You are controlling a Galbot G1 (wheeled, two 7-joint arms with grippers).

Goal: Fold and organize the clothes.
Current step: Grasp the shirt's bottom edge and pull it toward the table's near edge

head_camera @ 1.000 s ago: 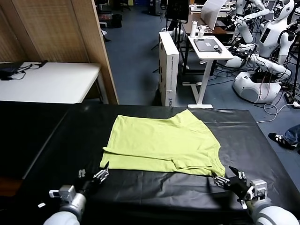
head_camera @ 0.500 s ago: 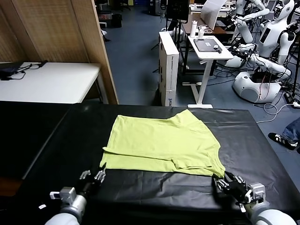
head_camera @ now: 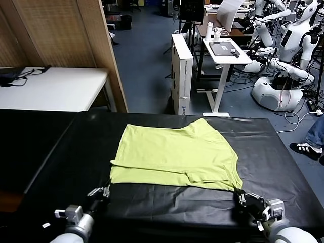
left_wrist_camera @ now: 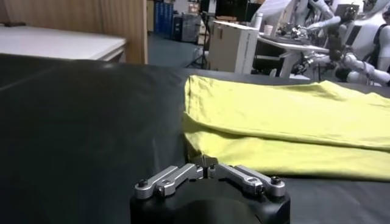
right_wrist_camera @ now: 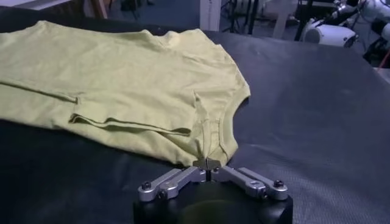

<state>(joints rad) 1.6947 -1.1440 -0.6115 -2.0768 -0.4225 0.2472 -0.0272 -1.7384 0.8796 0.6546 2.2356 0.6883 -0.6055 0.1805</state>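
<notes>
the shirt (head_camera: 174,158) lies flat on the black worktop (head_camera: 263,147), roughly mid-worktop and a little toward the far edge, already doubled over once: a sleeve and side are turned in, and a fold line runs along the near half. so the task looks partly done, with at least one more fold and a final tidy placement left, as far as i can judge.

both arms sit at the near edge of the cloth. the left gripper (left_wrist_camera: 206,163) has its tips brought together right at the shirt's near left corner, and the left wrist view shows the fingers meeting on the hem, so it appears clenched on the fabric. the right gripper (right_wrist_camera: 208,164) does the same at the near right corner, fingers pinched together where the hem comes to a point (a thin bit of cloth seems caught between them). the likely step in hand is dragging the shirt a little toward the robot.

the worktop is covered in dark, slightly glossy sheeting with mild wrinkles. beyond it stand a white table (head_camera: 55,88), a wooden panel (head_camera: 66,35), a white standing desk (head_camera: 225,53) and several white robots (head_camera: 288,55) on a blue-grey floor.
</notes>
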